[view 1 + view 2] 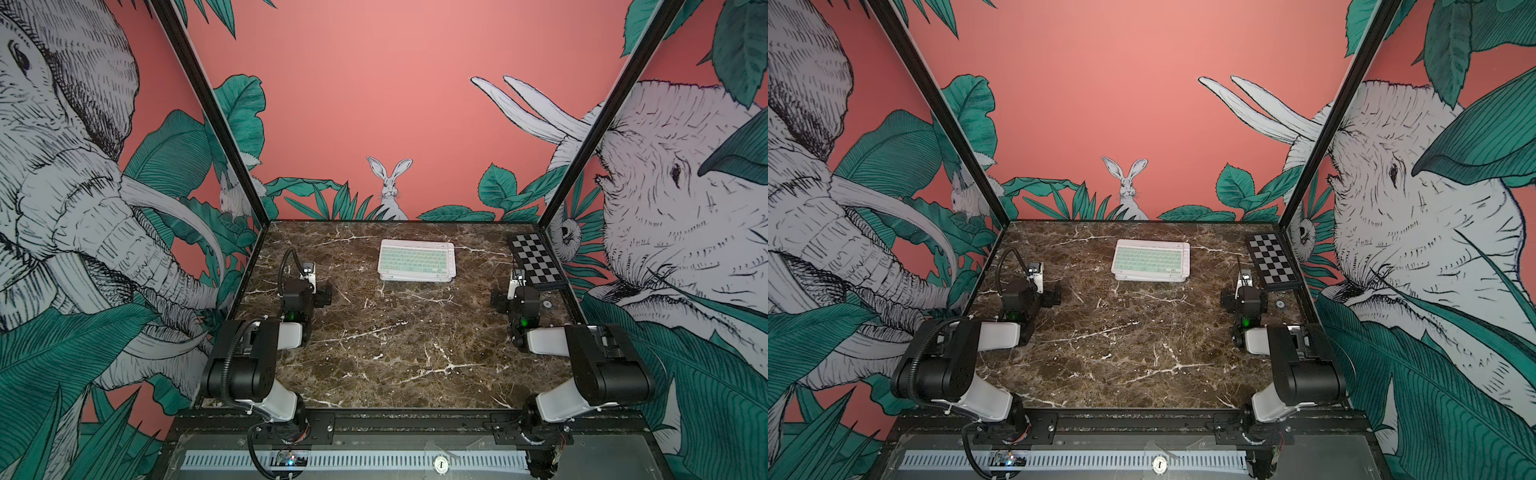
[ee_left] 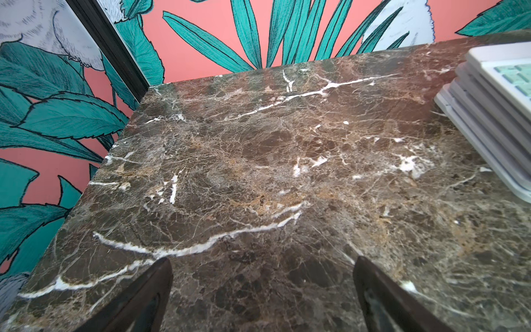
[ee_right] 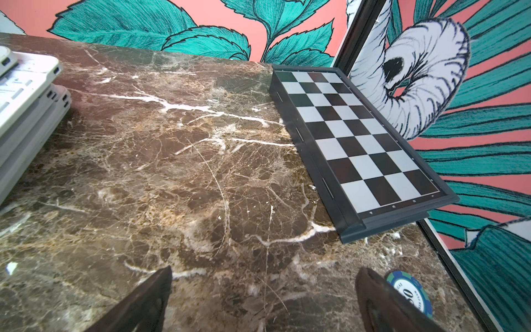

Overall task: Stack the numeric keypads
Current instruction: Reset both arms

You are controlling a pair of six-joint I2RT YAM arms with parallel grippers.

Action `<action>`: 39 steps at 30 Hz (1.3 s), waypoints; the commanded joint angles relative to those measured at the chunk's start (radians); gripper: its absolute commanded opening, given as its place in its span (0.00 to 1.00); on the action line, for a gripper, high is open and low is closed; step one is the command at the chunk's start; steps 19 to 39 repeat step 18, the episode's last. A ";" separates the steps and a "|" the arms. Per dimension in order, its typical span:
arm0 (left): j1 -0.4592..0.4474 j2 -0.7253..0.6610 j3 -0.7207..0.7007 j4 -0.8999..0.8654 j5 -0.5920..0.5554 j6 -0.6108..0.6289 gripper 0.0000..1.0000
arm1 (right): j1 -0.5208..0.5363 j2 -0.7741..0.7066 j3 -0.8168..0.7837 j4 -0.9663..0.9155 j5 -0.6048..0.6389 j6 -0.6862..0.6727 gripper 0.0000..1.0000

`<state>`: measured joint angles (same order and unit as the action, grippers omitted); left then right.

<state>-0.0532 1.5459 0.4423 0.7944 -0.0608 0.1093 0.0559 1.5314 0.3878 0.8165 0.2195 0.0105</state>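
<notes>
In both top views, your keypads (image 1: 417,259) sit in one pile, long axis crosswise, ahead of and between the left gripper (image 1: 309,275) and right gripper (image 1: 515,281). The right looks marginally nearer.

Left wrist view: jaws spread, empty; pile ahead, inboard.

Right wrist view: likewise.

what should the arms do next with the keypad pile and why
Probably a light nudge to square it: the numeric keypads already sit in one pile, no loose one shows, but its layers look slightly offset in the wrist views. The left hand and right hand are open, empty and apart from it.
</notes>
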 commanded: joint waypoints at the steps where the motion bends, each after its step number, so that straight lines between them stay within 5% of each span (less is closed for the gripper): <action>1: 0.005 -0.004 -0.014 0.030 0.015 0.006 1.00 | -0.005 -0.004 0.006 0.042 -0.005 -0.001 0.99; 39: 0.006 -0.003 -0.013 0.030 0.015 0.007 1.00 | -0.005 -0.004 0.008 0.041 -0.005 -0.001 0.99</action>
